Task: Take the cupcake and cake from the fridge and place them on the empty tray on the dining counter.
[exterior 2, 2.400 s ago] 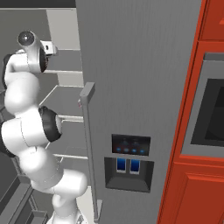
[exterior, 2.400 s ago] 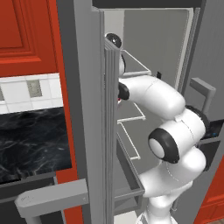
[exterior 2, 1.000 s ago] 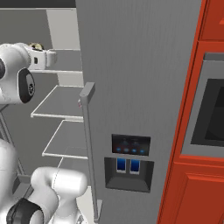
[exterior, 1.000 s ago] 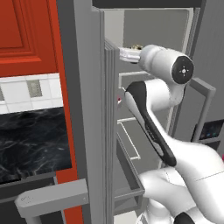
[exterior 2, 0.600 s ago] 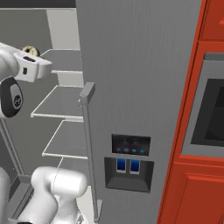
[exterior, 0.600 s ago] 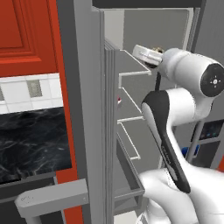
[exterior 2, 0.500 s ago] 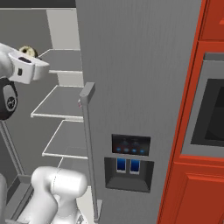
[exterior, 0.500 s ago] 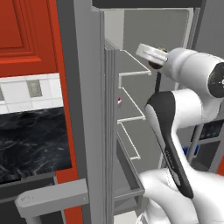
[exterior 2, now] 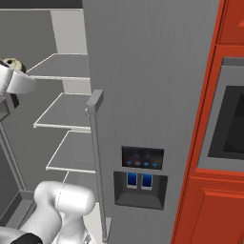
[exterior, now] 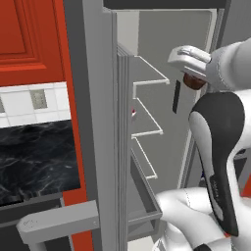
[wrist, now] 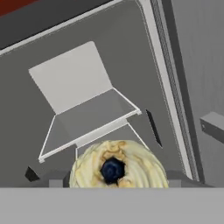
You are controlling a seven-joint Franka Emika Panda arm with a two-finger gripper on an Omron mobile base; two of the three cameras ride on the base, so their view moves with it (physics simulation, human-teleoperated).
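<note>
Cupcake [wrist: 117, 169] seen in hand [wrist: 114, 183], pale cream swirl with dark centre, close under the hand camera and upright. Hand closed on cupcake, fingers wide apart because of its round base; brown base glimpsed under white wrist in left base view [exterior: 194, 81]. Cupcake top also visible at far left edge of right base view [exterior 2: 13, 64], level with upper shelf.

Fridge [exterior 2: 143, 86] stood open, white shelves [exterior 2: 64, 114] bare where visible but for a small red-and-white item near door edge. Held clear of shelves, in front of open compartment, likely so load could be carried out without catching door or shelf edges. Kept upright, probably to spare the cream.

Judged: first item lifted, carry to tray not yet made. Cake not picked out with certainty; small red spot near door edge [exterior: 133, 113], too small to tell.
</note>
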